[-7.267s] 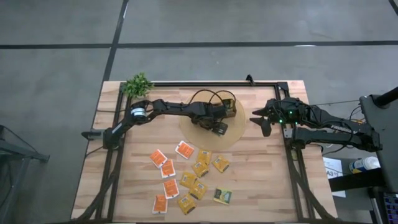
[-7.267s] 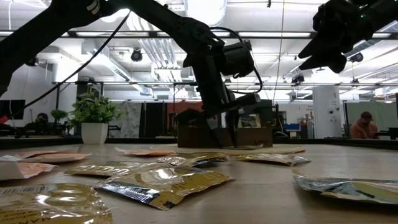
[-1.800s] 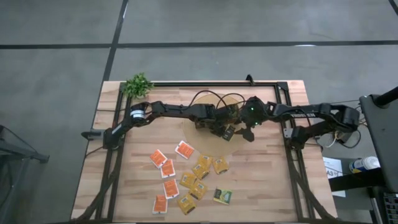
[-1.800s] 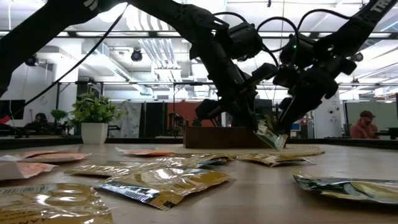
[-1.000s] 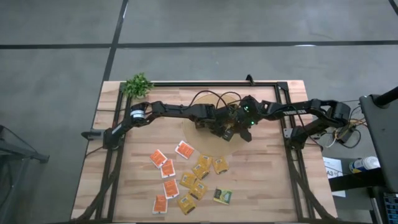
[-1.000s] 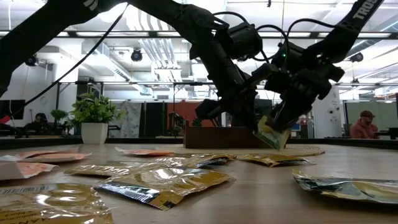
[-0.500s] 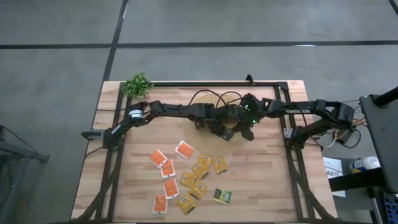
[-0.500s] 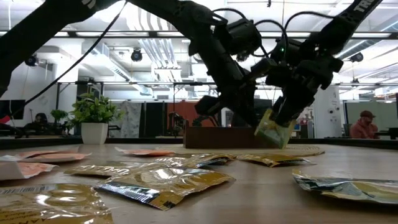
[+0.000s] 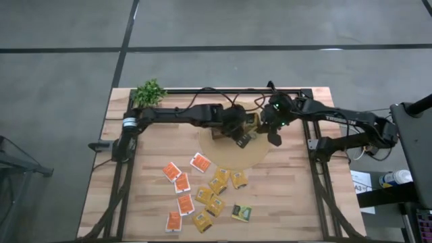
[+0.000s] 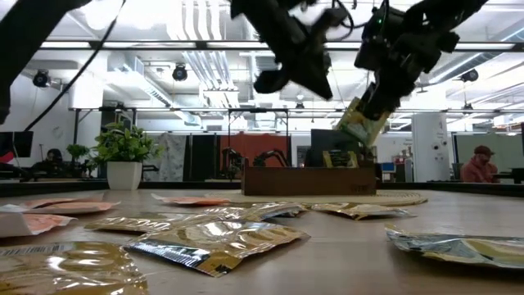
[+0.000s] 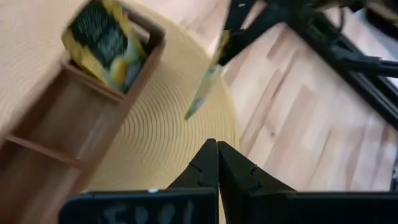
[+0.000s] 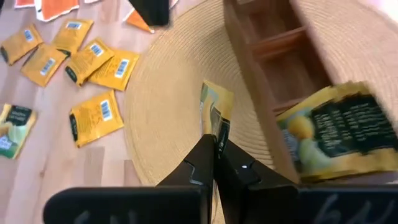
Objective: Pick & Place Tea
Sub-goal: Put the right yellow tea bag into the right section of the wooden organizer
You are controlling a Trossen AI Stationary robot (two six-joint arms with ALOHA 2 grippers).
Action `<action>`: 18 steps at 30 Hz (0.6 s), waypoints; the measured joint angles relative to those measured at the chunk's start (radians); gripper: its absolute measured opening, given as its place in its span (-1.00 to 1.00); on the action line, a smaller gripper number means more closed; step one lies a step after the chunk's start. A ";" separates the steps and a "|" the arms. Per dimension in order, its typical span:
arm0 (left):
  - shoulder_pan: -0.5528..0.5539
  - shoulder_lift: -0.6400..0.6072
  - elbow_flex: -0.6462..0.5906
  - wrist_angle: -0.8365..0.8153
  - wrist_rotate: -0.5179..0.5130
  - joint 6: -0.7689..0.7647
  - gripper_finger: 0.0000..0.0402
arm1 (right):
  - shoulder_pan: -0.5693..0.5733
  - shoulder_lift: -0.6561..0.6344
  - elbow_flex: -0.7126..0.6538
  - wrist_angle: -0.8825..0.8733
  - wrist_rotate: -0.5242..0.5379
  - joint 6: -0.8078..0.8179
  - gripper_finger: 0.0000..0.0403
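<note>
The right gripper (image 12: 213,148) has its fingers pinched tight on one yellow tea sachet (image 12: 216,112), held edge-on in the air above the round woven mat (image 9: 260,152), just beside the wooden box (image 9: 233,129). In the low view that sachet (image 10: 361,121) hangs clear above the box (image 10: 309,180). The left gripper (image 11: 217,163) is fully closed and holds nothing; it hovers over the same mat, close to the right one.

The step in hand looks like the carry: a sachet lifted and on its way to a compartment. The next move calls for bringing it over the right slot, lowering it past the rim and only then letting go, while keeping clear of the left arm crowding the box.

Count, from the high view: one sachet held; one yellow, dark-labelled sachet (image 12: 339,134) already leaning in an end compartment; on the table five orange ones (image 9: 171,171), about six yellow ones (image 9: 217,183), though they overlap and I may be off by one, and one green one (image 9: 241,212). One box, one mat, one small potted plant (image 9: 149,92).
</note>
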 joint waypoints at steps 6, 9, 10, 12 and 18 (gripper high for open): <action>-0.023 -0.096 -0.056 0.003 -0.032 0.053 -1.00 | 0.000 0.001 0.085 -0.107 0.067 -0.088 -0.96; -0.045 -0.157 -0.121 0.008 -0.108 0.059 -1.00 | -0.002 0.023 0.135 -0.159 0.105 -0.142 -0.96; -0.053 -0.180 -0.150 0.012 -0.138 0.059 -1.00 | -0.002 0.034 0.152 -0.178 0.115 -0.154 -0.96; -0.067 -0.230 -0.217 0.037 -0.191 0.059 -1.00 | -0.010 0.061 0.188 -0.211 0.116 -0.172 -0.96; -0.086 -0.407 -0.470 0.220 -0.243 0.013 -1.00 | -0.023 0.164 0.310 -0.314 0.118 -0.246 -0.96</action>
